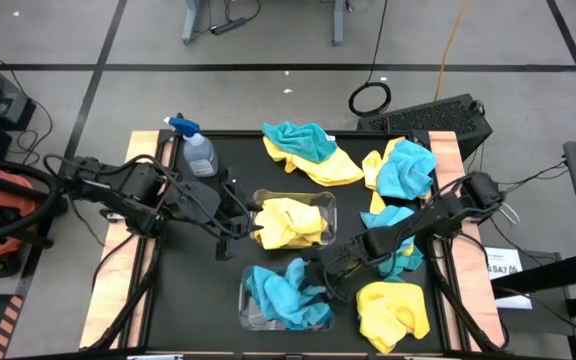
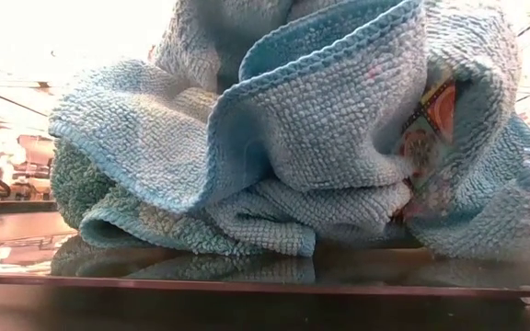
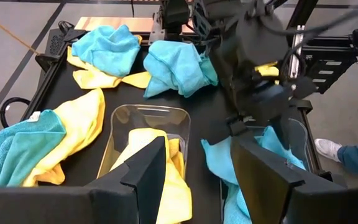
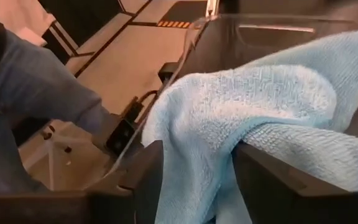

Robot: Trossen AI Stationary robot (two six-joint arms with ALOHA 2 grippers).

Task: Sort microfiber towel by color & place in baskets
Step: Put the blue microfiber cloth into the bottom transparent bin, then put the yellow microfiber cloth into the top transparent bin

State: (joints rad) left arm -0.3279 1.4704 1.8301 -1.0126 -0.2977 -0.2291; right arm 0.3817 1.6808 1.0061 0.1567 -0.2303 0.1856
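High view: the left gripper (image 1: 236, 232) sat at the bench centre beside the basket of yellow towels (image 1: 290, 222), and the right gripper (image 1: 320, 270) reached the front basket (image 1: 251, 312) of teal towels (image 1: 286, 292). Left wrist view: fingers (image 3: 146, 171) stood apart, empty, over the yellow-filled basket (image 3: 146, 112). Right wrist view: fingers (image 4: 143, 174) were letting go of a teal towel (image 4: 253, 112) at a clear basket wall (image 4: 191, 37).

I can't read any text here; the white label (image 1: 502, 263) beside the table's right edge carries print too small to make out.

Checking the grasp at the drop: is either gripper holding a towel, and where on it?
The right gripper is letting go of a blue towel; the left gripper holds nothing.
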